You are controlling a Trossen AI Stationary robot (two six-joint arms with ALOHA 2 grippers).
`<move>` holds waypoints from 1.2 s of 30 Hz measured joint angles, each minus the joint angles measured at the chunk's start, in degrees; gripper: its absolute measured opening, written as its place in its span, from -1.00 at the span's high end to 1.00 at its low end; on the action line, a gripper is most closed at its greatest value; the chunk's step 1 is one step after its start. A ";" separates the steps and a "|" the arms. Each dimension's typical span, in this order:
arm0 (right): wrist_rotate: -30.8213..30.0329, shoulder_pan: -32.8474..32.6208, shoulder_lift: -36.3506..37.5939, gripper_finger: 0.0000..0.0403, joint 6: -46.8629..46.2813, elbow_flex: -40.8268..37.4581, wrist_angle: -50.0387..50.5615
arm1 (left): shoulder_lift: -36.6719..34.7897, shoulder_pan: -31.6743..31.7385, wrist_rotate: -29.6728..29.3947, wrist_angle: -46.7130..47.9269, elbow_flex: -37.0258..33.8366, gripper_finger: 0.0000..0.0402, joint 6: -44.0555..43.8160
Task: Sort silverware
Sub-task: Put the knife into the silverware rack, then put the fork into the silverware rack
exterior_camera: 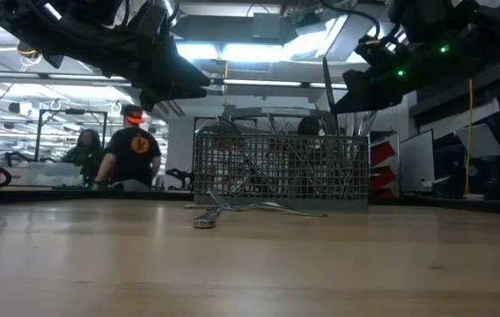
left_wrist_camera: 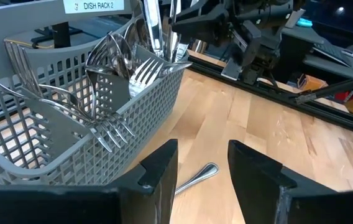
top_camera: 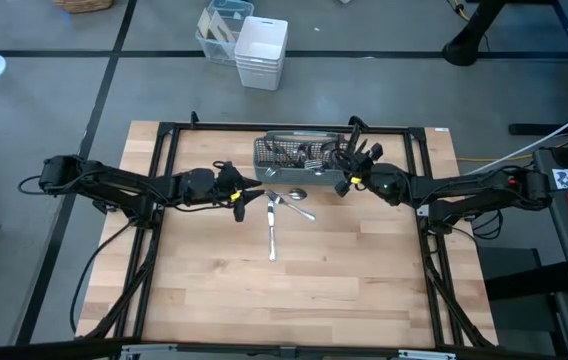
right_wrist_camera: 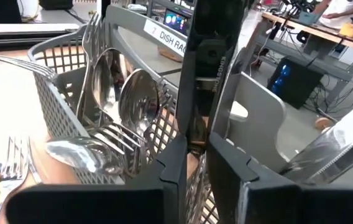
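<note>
A grey mesh caddy (top_camera: 299,152) stands at the table's far middle with forks and spoons upright in it (left_wrist_camera: 111,56). A few loose pieces of silverware (top_camera: 276,212) lie on the wood just in front of it, and they also show in the low view (exterior_camera: 232,210). My left gripper (left_wrist_camera: 202,163) is open and empty, above the table by the caddy's near left corner, over a loose handle (left_wrist_camera: 196,177). My right gripper (right_wrist_camera: 196,155) is over the caddy's right end, shut on a knife (right_wrist_camera: 204,74). My right gripper pinches the knife between its two fingers, on the black part beside the fingertips (right_wrist_camera: 195,138). The knife stands roughly upright (exterior_camera: 326,88) over the caddy's right end. Whether its lower end rests in the caddy I cannot tell.
Black frame rails (top_camera: 164,160) run along the table's far, left and right sides. White bins (top_camera: 262,50) stand on the floor beyond the far edge. Bare wood lies toward the near edge (top_camera: 284,300). A person (exterior_camera: 133,154) stands far behind the table.
</note>
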State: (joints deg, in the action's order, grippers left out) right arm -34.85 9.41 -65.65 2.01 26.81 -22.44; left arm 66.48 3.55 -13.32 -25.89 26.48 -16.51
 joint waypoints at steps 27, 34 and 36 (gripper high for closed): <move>0.00 -0.07 0.00 0.05 -3.21 7.02 15.67 | 0.00 -0.19 0.00 -0.15 0.00 0.34 -3.28; 1.61 -0.07 0.00 0.04 -3.22 14.79 31.52 | 0.00 -2.30 0.00 -0.31 0.00 0.34 -4.09; 3.52 -0.07 0.00 0.04 -3.27 17.06 35.72 | 0.00 -3.03 0.02 -0.44 0.00 0.34 -6.09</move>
State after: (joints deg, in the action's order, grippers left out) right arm -31.33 9.34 -65.65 -1.26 43.87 13.29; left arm 66.48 0.52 -13.30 -26.33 26.48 -22.61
